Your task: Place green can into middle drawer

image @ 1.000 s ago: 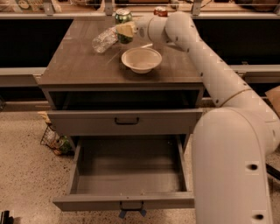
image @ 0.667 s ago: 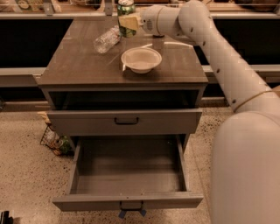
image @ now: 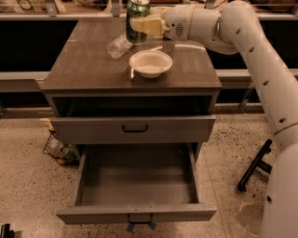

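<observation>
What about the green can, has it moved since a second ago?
Yes. The gripper, at the back of the cabinet, has raised the green can higher above the bowl.

At 12 o'clock the green can is cropped on top and partly covered by the clasping gripper.

Tool: pale matt fingers, clamped on green can over back of surface. Can: glossy painted metal, silver rim. Surface: brown wood-look, slight sheen. Bowl: white, matt. Bottle: clear plastic. Middle drawer: grey, matt, smooth. Arm shell: white smooth plastic. Floor: speckled stone-look.
</observation>
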Tool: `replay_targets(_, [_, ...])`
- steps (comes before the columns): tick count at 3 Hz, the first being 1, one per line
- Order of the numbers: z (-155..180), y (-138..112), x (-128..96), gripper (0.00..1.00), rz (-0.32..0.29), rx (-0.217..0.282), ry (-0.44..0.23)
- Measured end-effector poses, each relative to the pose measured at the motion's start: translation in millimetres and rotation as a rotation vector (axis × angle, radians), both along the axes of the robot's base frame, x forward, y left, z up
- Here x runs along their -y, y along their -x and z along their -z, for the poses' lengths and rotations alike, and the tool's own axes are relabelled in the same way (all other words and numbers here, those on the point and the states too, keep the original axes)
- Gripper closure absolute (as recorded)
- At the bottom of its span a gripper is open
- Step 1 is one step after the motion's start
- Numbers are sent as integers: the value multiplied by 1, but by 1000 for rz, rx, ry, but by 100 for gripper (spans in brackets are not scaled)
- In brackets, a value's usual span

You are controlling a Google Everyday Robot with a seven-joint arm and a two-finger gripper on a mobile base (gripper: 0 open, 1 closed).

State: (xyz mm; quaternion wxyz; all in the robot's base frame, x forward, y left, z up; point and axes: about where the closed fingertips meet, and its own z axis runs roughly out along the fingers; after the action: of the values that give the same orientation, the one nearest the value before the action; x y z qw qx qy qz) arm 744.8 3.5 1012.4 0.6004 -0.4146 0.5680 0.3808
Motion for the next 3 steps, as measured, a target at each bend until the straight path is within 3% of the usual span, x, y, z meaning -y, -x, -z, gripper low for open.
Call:
replay_targets(2, [1,17,-11,100,-49,-4,23])
replay_targets(3, [-25,50,-8,100,-30,25,1])
